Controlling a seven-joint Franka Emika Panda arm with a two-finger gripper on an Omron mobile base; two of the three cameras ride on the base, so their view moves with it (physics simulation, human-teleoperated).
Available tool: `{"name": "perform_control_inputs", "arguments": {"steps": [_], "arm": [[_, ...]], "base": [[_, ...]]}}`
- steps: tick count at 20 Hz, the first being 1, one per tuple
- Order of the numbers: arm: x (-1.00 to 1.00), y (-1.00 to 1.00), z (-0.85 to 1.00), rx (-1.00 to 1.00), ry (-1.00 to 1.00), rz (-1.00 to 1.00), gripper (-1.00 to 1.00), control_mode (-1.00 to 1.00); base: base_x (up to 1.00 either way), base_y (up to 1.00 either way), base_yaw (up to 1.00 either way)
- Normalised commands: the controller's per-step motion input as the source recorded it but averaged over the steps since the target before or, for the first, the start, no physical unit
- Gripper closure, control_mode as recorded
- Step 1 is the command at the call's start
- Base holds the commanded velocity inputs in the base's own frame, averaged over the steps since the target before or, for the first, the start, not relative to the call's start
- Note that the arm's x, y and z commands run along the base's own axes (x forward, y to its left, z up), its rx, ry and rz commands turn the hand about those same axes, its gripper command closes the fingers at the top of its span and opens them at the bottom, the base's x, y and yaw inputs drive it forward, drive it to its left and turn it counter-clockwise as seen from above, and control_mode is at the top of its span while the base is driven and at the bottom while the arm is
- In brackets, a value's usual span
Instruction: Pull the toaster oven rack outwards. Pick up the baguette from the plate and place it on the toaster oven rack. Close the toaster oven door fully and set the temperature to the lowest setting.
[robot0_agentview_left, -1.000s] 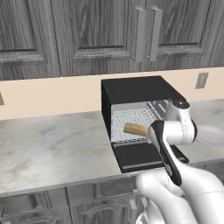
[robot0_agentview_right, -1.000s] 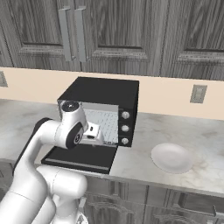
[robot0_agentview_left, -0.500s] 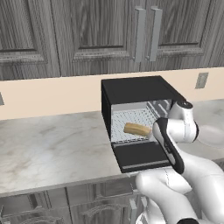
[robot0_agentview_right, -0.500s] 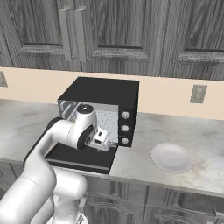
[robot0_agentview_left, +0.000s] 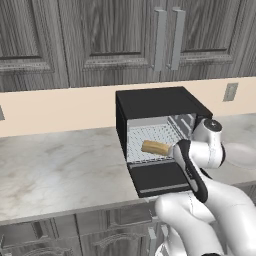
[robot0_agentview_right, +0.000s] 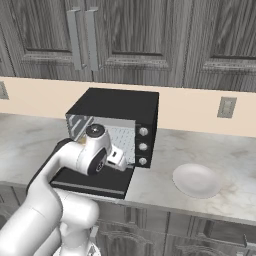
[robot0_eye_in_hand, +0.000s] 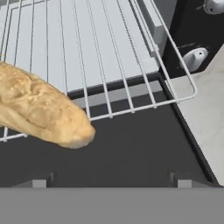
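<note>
Cupboards (robot0_agentview_left: 100, 40) fill the wall far above the hand. Under them the table (robot0_agentview_left: 55, 170) holds the toaster oven (robot0_agentview_left: 155, 102), just in front of the hand. Its door (robot0_agentview_left: 159, 178) lies flat and open below the hand. The rack (robot0_eye_in_hand: 105, 57) sticks out over the door, and the baguette (robot0_eye_in_hand: 39, 109) lies on the rack, a bit to one side of the hand. One end of the bread hangs past the front bar. The plate (robot0_agentview_right: 196, 180) sits bare, well off to the side. The hand (robot0_agentview_right: 116, 157) is wide open and holds nothing.

Next comes pushing the rack in, I think. The door could bump the rack or squash the bread if the rack is not pushed in first. The bread could also roll off.

A moment ago the arm was higher and more in front of the oven; now it has dropped lower and moved to the knob side.
</note>
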Motion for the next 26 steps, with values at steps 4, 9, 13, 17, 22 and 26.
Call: {"name": "perform_control_inputs", "arguments": {"steps": [4, 9, 13, 17, 22, 26], "arm": [[0.00, 0.00, 0.00, 0.00, -0.10, -0.05, -1.00, -1.00], [0.00, 0.00, -0.01, 0.00, 0.05, -0.01, -1.00, -1.00], [0.02, 0.02, -0.07, 0.00, 0.07, 0.00, -1.00, -1.00], [0.24, 0.14, -0.10, -0.03, 0.03, 0.00, -1.00, -1.00], [0.29, 0.18, -0.22, -0.07, 0.00, 0.00, -1.00, -1.00], [0.25, 0.26, -0.24, -0.05, 0.00, 0.00, -1.00, -1.00]], "base": [[0.00, 0.00, 0.00], [0.00, 0.00, 0.00], [0.00, 0.00, 0.00], [0.00, 0.00, 0.00], [0.00, 0.00, 0.00], [0.00, 0.00, 0.00]]}}
